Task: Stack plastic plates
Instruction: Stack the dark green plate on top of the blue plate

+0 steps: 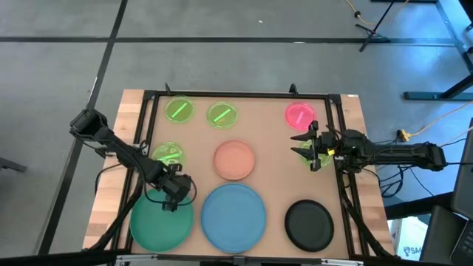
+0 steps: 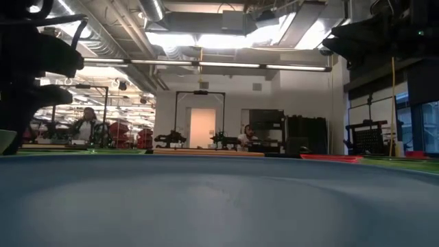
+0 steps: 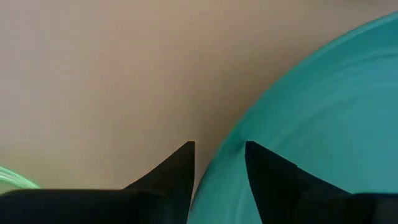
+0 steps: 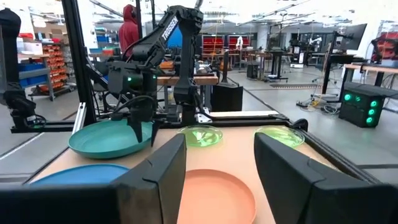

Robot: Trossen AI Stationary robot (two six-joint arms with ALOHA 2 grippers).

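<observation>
In the high view the large teal-green plate (image 1: 157, 225) lies at the table's near left, with the blue plate (image 1: 234, 214) and black plate (image 1: 309, 224) to its right. The salmon-pink plate (image 1: 235, 159) sits mid-table. My left gripper (image 1: 174, 198) is open and reaches down at the teal plate's far right rim (image 3: 214, 158), one finger over the plate and one over the table. My right gripper (image 1: 312, 148) is open and level, hovering over a small neon-green plate (image 1: 319, 161). The pink plate (image 1: 299, 114) and three more neon-green plates (image 1: 179, 111) lie flat.
A black frame (image 1: 236, 94) borders the brown table top. The blue plate (image 2: 219, 206) fills the low view's foreground. The right wrist view shows the left arm (image 4: 177, 37) over the teal plate (image 4: 106, 140), with people and benches in the room beyond.
</observation>
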